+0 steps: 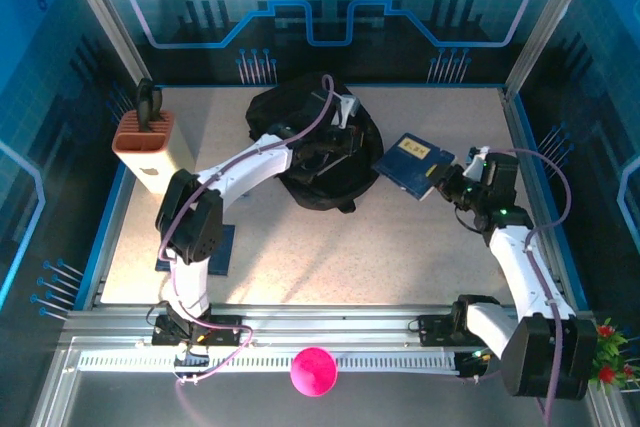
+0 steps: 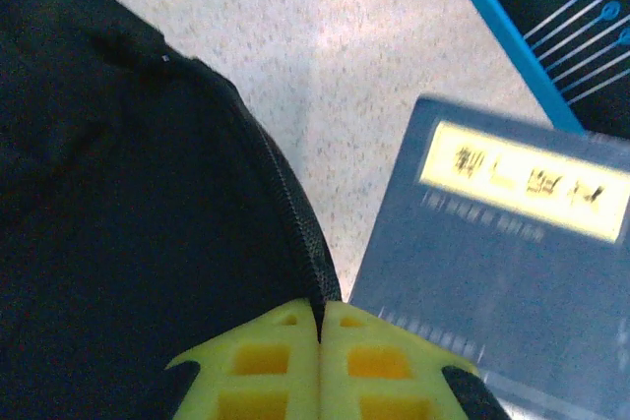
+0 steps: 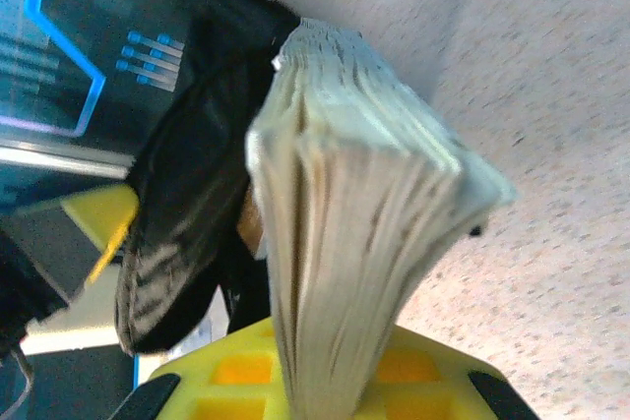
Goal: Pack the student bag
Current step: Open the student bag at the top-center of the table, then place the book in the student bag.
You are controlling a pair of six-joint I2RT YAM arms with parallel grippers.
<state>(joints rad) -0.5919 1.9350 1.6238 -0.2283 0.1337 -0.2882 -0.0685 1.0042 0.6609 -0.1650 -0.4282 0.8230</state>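
Note:
The student bag (image 1: 305,152), a black soft backpack, lies at the back middle of the table. My left gripper (image 1: 335,144) reaches over it. In the left wrist view its yellow fingers (image 2: 256,361) are shut on the bag's zippered edge (image 2: 300,233). My right gripper (image 1: 452,185) hovers to the right of the bag, shut on the corner of a blue book (image 1: 412,161) held tilted above the table. In the right wrist view the book's page block (image 3: 364,204) rises from between the yellow jaws of the right gripper (image 3: 330,390), with the bag (image 3: 187,194) behind it. The blue cover (image 2: 512,272) sits close beside the bag's edge.
A tan box with an orange-brown top (image 1: 148,147) stands at the back left with a dark handle sticking out. A flat dark blue item (image 1: 222,247) lies under the left arm. A pink cup (image 1: 314,370) rests on the front rail. Glass walls and a blue rim (image 1: 545,197) bound the table.

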